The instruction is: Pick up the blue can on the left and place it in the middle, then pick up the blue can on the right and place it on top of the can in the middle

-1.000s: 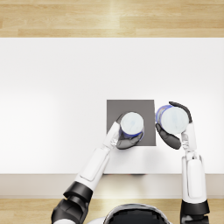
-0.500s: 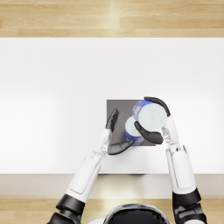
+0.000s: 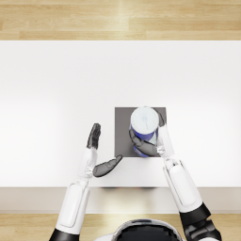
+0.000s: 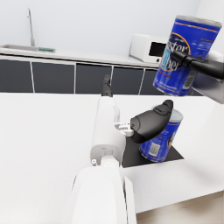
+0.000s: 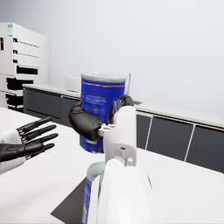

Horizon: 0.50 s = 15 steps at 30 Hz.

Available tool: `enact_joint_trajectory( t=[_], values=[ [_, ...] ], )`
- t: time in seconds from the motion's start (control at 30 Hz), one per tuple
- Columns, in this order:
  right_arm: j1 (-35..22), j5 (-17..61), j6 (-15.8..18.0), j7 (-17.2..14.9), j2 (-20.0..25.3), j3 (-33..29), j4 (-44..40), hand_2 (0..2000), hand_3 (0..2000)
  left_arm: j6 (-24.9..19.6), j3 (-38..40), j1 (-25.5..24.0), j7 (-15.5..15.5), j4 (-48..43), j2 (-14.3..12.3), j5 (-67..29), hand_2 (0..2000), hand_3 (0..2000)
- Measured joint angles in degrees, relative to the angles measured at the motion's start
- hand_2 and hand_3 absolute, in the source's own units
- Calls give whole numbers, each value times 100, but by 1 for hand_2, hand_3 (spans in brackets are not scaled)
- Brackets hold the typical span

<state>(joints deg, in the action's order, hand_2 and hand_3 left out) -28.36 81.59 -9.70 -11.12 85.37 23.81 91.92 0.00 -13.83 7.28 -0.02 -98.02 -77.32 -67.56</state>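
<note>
the second blue cylindrical metal can [image 4: 189, 54] was grasped around its side by the right hand [image 3: 147, 147] and held in the air directly over the first blue can [image 4: 161, 140], so that it could be lowered squarely on top. the first can was stood upright on the dark grey square mat [image 3: 123, 132] in the middle of the white table [image 3: 56, 94]. the left hand [image 3: 96, 153] was released, fingers spread, beside the mat, presumably kept clear of the stacking.

Kitchen: counter sink [image 4: 26, 47], microwave [image 4: 148, 49].
</note>
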Motion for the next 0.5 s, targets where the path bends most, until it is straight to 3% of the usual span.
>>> enact_joint_trajectory(
  t=[0.5],
  values=[
    [313,-2,-28,-8,18,-232,-374,2000,1520,0,64,-15,3,10,-174,0,0,0]
  ],
)
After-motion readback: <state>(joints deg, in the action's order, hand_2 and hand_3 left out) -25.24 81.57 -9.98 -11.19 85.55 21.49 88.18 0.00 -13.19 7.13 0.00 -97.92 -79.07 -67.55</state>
